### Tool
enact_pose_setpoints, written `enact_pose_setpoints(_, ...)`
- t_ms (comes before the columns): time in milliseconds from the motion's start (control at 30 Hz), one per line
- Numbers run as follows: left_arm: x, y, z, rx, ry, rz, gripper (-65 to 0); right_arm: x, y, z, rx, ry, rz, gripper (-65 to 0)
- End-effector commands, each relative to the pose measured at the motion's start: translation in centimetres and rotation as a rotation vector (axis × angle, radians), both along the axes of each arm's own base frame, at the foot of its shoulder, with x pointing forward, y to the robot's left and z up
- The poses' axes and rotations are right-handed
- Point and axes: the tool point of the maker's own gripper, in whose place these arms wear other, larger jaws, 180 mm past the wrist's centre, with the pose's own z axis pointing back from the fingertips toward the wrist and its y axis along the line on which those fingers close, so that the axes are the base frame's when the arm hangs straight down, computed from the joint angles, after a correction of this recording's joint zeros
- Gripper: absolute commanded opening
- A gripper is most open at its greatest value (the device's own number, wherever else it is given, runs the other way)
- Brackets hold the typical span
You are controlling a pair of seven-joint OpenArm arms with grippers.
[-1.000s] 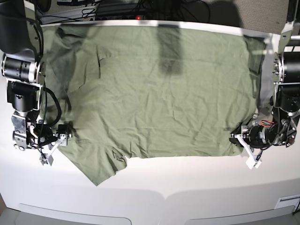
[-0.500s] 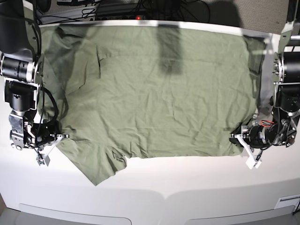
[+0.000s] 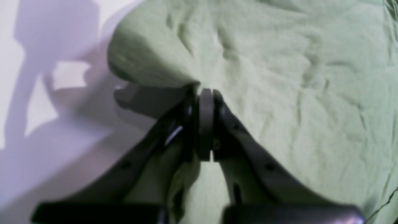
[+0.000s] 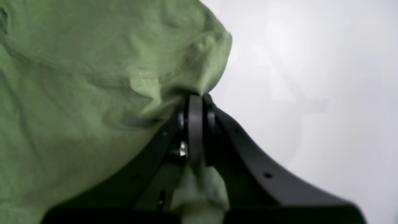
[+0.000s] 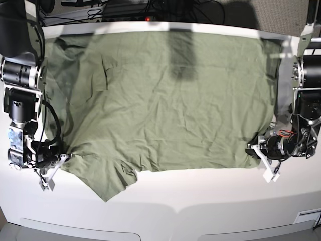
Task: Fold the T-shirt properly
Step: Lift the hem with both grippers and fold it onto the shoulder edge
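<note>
Up close, right tool point(image 4: 196, 102) pinching T-shirt point(image 4: 77, 93)

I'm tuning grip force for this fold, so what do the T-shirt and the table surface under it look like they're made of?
T-shirt: looks like a soft matte knit, probably cotton. It wrinkles finely all over and bunches where the right gripper and the left gripper are shut on its edges.

Table: a smooth, hard white surface with a slight sheen, perhaps laminate or plastic. It shows soft reflections and no texture.

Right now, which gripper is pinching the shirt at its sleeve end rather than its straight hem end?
The right gripper, at the base view's left, beside the sleeve of the T-shirt; the left gripper clamps the hem corner.
</note>
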Motion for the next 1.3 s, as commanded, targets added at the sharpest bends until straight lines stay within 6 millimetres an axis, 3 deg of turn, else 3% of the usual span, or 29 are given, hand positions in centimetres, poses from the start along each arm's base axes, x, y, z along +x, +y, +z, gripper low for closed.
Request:
enact_pose_setpoints(0, 2.5, 0.3, 3.1, -0.012, -0.097, 0.003, -65.0, 1.8, -0.7, 2.8, -0.009, -0.074, -0.003, -65.0)
enact_pose_setpoints(200, 3.6, -0.2, 5.2, 0.011, -0.152, -0.034, -65.0, 1.6, 0.0, 2.7, 0.001, -0.065, 0.056, -65.0)
enact_pose_setpoints(467, 3.1, 0.0, 5.0, 0.013, -0.127, -0.039, -65.0, 1.5, 0.6, 3.8, 0.009, -0.101, 0.103, -65.0)
enact_pose_setpoints(767, 2.7, 3.3, 7.2, -0.025, -0.115, 0.006, -65.0, -2.6, 0.2, 4.0, -0.109, -0.13, 0.188, -65.0)
enact_pose_setpoints(1000, 1.8, 3.8, 10.2, -0.131, -0.094, -0.008, -65.0, -5.3, 0.5, 4.5, -0.199, -0.141, 0.252, -65.0)
enact_pose_setpoints(1133, 0.9, 4.1, 10.3, -0.142, -0.091, -0.017, -65.0, -6.1, 0.9, 5.6, -0.224, -0.174, 0.261, -65.0)
enact_pose_setpoints(1267, -1.1, 4.7, 8.8, -0.109, -0.07, -0.034, -65.0, -6.8, 0.1, 7.3, -0.244, -0.219, 0.234, -65.0)
